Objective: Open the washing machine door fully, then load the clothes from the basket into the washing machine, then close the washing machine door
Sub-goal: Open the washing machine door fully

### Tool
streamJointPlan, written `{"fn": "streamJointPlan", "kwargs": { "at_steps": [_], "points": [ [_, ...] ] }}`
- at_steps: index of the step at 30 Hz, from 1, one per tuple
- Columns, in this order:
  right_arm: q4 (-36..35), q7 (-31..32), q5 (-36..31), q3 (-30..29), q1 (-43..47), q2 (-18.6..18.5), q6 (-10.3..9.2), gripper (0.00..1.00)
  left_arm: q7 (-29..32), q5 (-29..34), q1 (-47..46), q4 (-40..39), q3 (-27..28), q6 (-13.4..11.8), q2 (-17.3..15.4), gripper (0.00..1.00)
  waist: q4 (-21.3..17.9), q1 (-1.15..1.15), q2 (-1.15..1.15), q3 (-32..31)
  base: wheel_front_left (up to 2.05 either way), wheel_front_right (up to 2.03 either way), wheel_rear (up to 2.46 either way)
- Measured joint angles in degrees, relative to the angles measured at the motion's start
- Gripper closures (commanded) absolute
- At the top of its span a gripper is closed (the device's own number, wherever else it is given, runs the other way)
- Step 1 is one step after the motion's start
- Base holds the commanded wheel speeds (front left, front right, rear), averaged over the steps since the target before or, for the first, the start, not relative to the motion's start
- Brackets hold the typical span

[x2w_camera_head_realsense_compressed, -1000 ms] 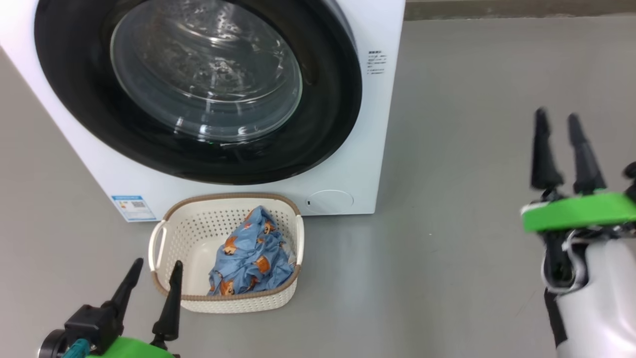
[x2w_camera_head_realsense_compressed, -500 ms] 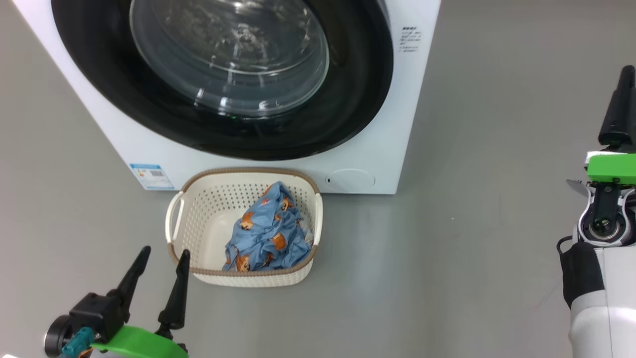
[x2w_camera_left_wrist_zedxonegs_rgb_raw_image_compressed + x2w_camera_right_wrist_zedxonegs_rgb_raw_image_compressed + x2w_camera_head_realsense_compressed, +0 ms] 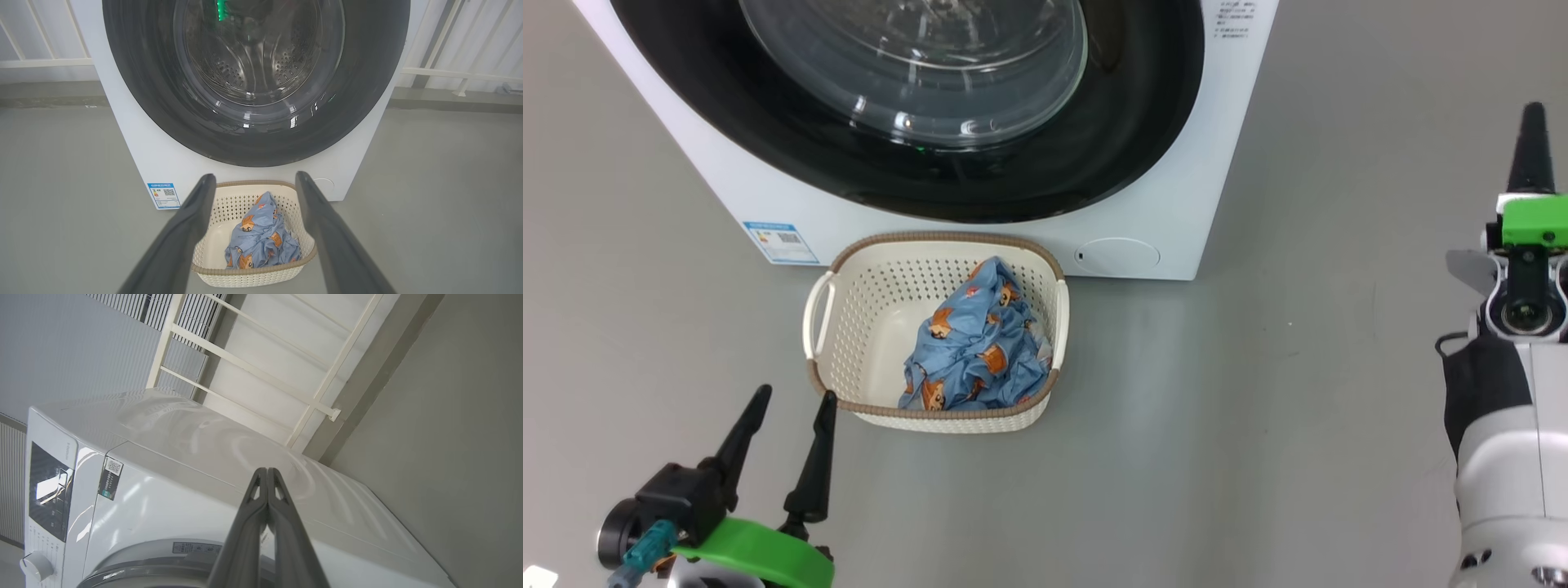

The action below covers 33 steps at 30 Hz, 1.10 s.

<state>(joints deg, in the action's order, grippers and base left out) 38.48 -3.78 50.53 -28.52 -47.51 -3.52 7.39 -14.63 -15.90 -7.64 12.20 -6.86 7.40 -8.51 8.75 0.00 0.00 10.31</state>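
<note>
- The right claw (image 3: 1534,122) had snapped closed within the last second. A second earlier its two fingers stood apart; now they were pressed together on nothing, one dark spike at the right of the head view.
- The whole head picture had slid too, so the camera had moved. The machine (image 3: 1176,237) and basket (image 3: 931,238) had likely stayed put.
- By my judgement the first step was only being prepared. The door (image 3: 915,73) was unopened, and the right claw was well apart from it, off to the machine's right. Pinched fingers would suit hooking the door's edge.
- The left claw (image 3: 795,400) was spread wide and empty, near, just left of the basket's near corner.
- The door was shut, its glossy black ring (image 3: 1143,122) flat against the white front. The steel drum (image 3: 286,65) showed through the clear glass.
- The basket sat on the floor (image 3: 1298,367) below the door, close against the machine's foot; whether they touched could not be told.
- The clothes (image 3: 976,351), a crumpled blue bundle printed with orange-brown animals, lay in the basket's right half.
</note>
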Motion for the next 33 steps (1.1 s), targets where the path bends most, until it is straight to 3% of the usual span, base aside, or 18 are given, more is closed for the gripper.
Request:
{"fn": "streamJointPlan", "kwargs": {
  "at_steps": [17,33],
  "points": [
    [11.05,15.37,-1.30,-7.62,-15.36,-1.94,0.00,1.00,0.00,-0.20,-3.53,-0.08,-1.66,0.00,0.92,0.00,1.45,0.00,0.00,4.29,0.00,0.00,0.00],
    [16.99,24.06,-11.21,-10.16,-25.51,-1.82,0.00,1.00,0.00,-1.63,-7.97,-0.44,-2.18,0.00,2.13,0.00,4.25,0.00,0.00,11.11,0.00,0.00,0.00]
  ]
}}
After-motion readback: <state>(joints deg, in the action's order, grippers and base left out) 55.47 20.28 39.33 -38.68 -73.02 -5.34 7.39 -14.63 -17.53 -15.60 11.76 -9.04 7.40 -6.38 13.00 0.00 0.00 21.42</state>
